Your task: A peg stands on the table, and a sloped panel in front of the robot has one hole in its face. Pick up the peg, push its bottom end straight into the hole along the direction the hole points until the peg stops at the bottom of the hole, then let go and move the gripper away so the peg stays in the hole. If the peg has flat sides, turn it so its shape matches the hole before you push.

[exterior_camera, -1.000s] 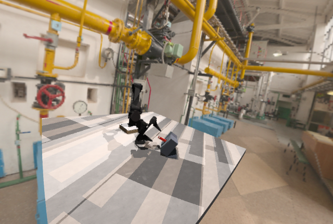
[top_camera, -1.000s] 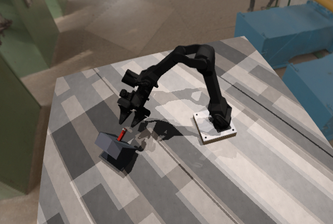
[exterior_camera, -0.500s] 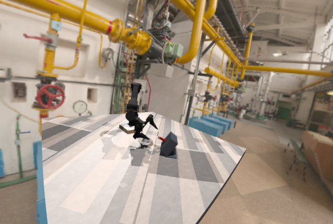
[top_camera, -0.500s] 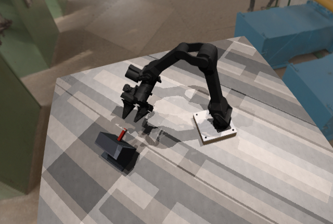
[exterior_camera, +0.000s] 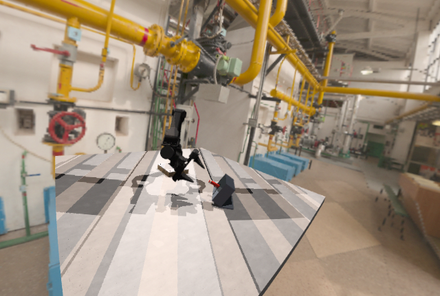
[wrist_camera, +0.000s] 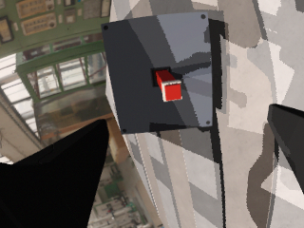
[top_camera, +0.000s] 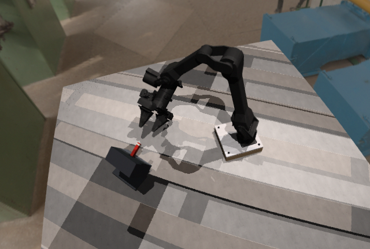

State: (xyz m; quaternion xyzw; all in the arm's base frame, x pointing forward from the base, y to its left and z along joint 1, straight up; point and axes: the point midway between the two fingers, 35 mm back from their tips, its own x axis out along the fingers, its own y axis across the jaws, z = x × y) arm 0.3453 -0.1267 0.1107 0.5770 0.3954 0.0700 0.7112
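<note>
A red square peg (top_camera: 134, 149) (exterior_camera: 214, 183) (wrist_camera: 172, 91) with a pale band near its outer end stands in the square hole of the dark sloped panel (top_camera: 119, 160) (exterior_camera: 223, 189) (wrist_camera: 135, 102). Its outer part sticks out of the face; how deep its bottom end sits is hidden. In the wrist view a dark strip of the hole shows beside the peg. My gripper (top_camera: 147, 127) (exterior_camera: 198, 174) (wrist_camera: 192, 120) is wide open and empty. It is back from the peg's outer end, not touching the peg or the panel.
The panel stands on a small dark foot on the striped table (top_camera: 269, 186) (exterior_camera: 163, 260). The arm's white base plate (top_camera: 225, 147) is to the right in the top view. Shadows of the arm fall on the table between base and panel.
</note>
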